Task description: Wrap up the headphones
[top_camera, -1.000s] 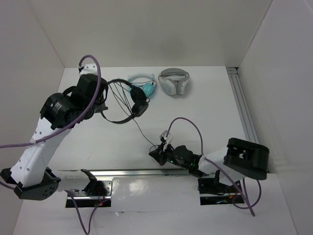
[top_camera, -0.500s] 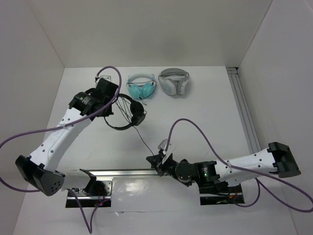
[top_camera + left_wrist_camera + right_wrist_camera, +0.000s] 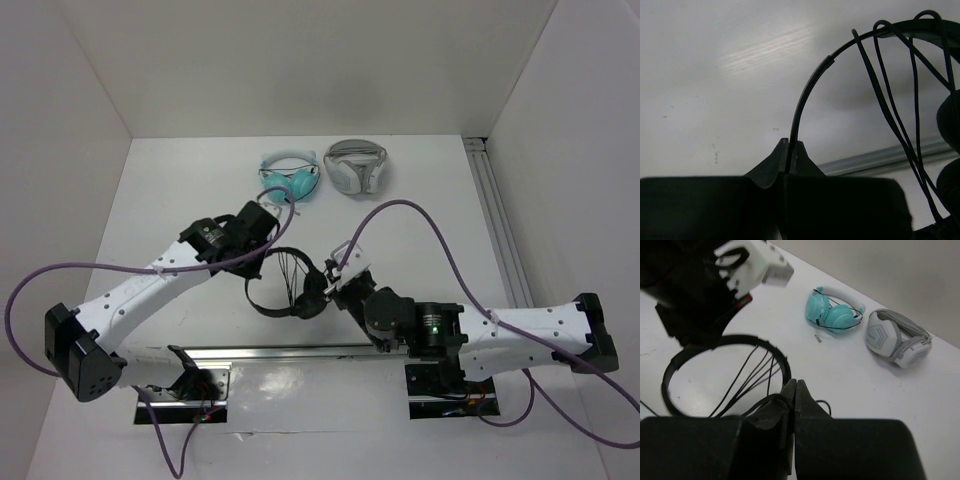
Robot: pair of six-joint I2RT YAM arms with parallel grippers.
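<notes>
While the left gripper (image 3: 790,152) clamps the thin headband (image 3: 807,87), the black headphones (image 3: 306,300) sit at centre frame — cable (image 3: 747,377) strung across the hoop. The right gripper (image 3: 795,387) has its fingers pressed together, possibly pinching cable.

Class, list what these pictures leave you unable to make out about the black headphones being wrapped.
- Ear pads: left wrist view, cut off by the right edge.
- Plug end of the cable: no view, perhaps under the right gripper.
- Where the left gripper meets the headband: top view, wrist covers it.
- Speck beside the teal headphones: right wrist view, too small.
</notes>
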